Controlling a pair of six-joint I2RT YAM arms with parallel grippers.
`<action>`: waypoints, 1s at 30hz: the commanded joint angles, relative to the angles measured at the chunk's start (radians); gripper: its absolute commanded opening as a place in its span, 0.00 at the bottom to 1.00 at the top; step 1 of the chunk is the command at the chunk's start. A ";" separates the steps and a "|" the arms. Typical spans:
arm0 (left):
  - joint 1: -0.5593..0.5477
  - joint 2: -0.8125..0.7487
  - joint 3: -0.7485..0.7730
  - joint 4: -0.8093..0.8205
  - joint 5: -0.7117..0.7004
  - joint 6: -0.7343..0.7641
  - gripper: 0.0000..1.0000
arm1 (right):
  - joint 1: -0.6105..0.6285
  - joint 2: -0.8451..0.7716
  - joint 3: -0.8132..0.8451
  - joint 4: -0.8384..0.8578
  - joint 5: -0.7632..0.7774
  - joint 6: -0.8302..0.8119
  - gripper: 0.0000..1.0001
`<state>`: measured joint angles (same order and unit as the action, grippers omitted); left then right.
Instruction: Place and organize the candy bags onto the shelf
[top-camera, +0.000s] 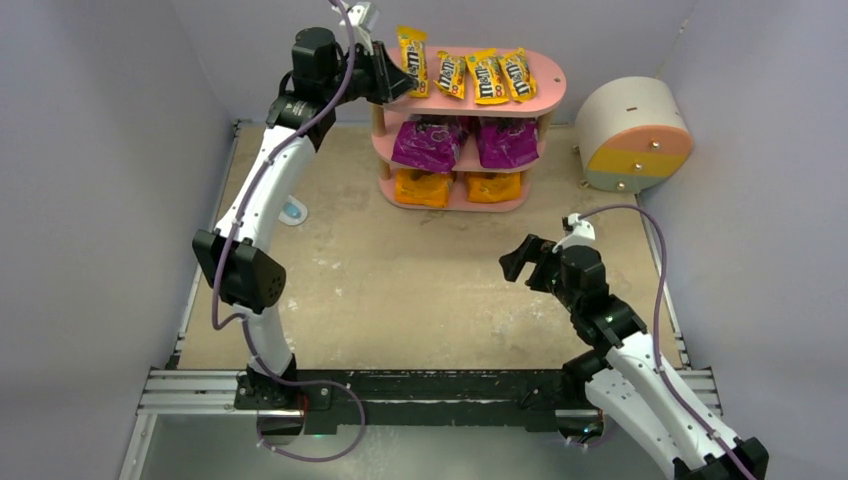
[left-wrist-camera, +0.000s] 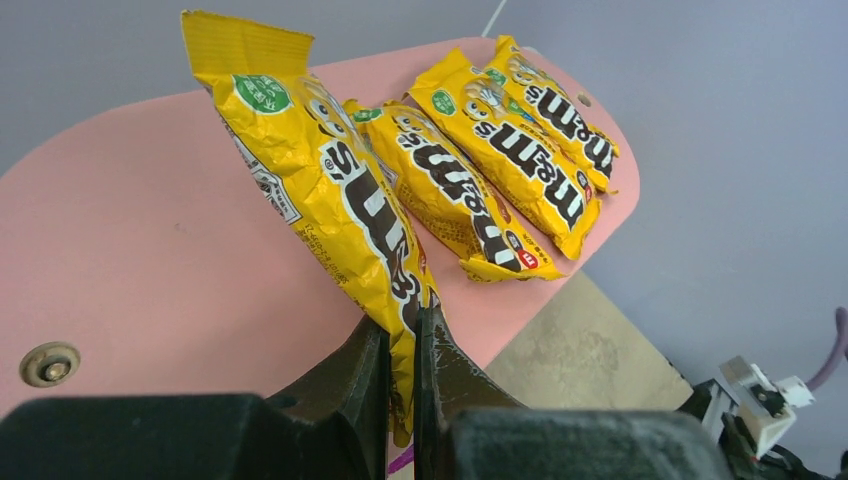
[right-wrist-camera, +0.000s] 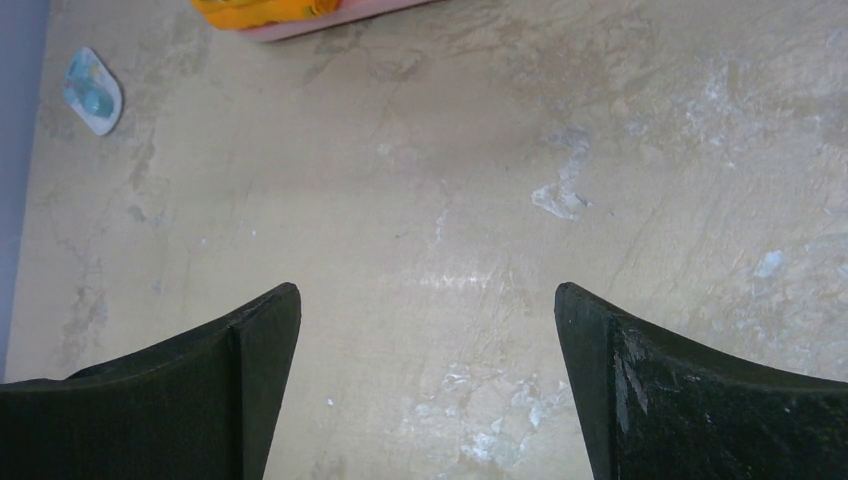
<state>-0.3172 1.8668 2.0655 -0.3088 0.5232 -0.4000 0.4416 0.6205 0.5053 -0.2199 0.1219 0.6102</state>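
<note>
Shelf (top-camera: 548, 92): pink, with three oval boards on short yellowish posts. It stands at the far side of the desk (top-camera: 400, 290), close to the back wall.
Left pincer (left-wrist-camera: 415, 345): almost closed, its two dark fingers pinching the lower end of a yellow M&M's packet (left-wrist-camera: 330, 190). It is raised at the left end of the top board.
Held packet: tilted, printed face up, with its crimped upper end reaching out over the pink board. Whether it rests on the board cannot be told.
Top board: three more M&M's packets (top-camera: 450, 75) (top-camera: 486, 77) (top-camera: 518, 74) lie side by side to the right of the held one, slightly fanned and close together.
Middle board: two magenta-purple bags (top-camera: 430, 145) (top-camera: 508, 142) sit side by side.
Bottom board: two orange bags (top-camera: 424, 187) (top-camera: 492, 187) sit side by side, directly under the magenta pair.
Right pincer (right-wrist-camera: 428, 300): jaws spread wide with nothing between them. It hangs over the desk, well apart from the shelf.
Pale blue-white packet (top-camera: 293, 211): flat on the desk beside the left arm, apart from the shelf.
Drawer unit (top-camera: 635, 135): round and cream, with yellow and pink fronts. It sits to the right of the shelf without touching it.
</note>
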 joint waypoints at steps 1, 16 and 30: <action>0.015 0.033 0.081 -0.038 0.089 -0.007 0.00 | 0.003 -0.004 -0.014 -0.023 0.024 0.014 0.98; 0.022 0.045 0.184 -0.199 0.029 0.077 0.49 | 0.003 -0.003 -0.007 -0.028 0.024 0.030 0.98; 0.030 -0.088 0.138 -0.257 -0.073 0.106 0.91 | 0.003 -0.034 0.015 -0.038 0.058 0.022 0.98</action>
<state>-0.2943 1.9068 2.2425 -0.5674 0.4953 -0.3096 0.4416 0.6117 0.4858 -0.2523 0.1333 0.6357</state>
